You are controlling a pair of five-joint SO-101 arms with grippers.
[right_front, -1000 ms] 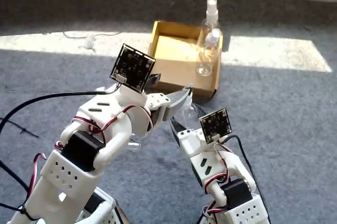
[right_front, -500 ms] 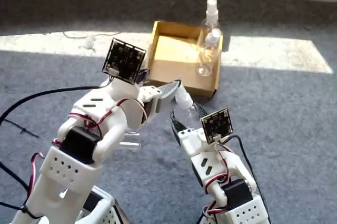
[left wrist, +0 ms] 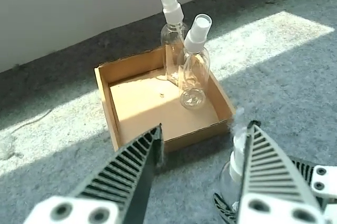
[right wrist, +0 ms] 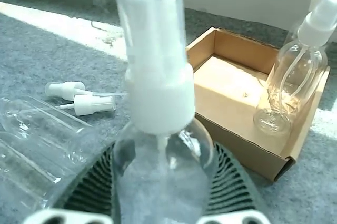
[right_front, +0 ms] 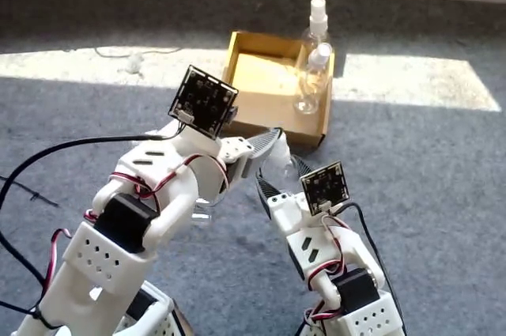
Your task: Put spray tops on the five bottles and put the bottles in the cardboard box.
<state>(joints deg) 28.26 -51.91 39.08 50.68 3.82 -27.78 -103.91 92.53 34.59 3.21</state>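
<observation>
My right gripper point(right wrist: 160, 182) is shut on a clear bottle point(right wrist: 163, 166) that stands upright with a white spray top point(right wrist: 155, 60) on its neck. In the high view this gripper point(right_front: 278, 179) is just in front of the cardboard box point(right_front: 261, 118). My left gripper point(left wrist: 205, 128) is open above it, and one of its fingers point(left wrist: 260, 166) is close beside the spray top point(left wrist: 237, 147). Two capped bottles point(right_front: 312, 75) stand at the box's far right side. Two loose spray tops point(right wrist: 79, 100) and more clear bottles point(right wrist: 37, 129) lie on the carpet.
Grey carpet point(right_front: 411, 154) covers the floor, with a sunlit strip behind the box. A black cable point(right_front: 47, 154) runs along the left. A clear bottle point(right_front: 202, 211) lies partly under the left arm. The box's floor point(left wrist: 152, 103) is bare on its left side.
The left arm swung a little to the left and away, then came back over the held bottle's top. The right arm and its bottle stayed still.
</observation>
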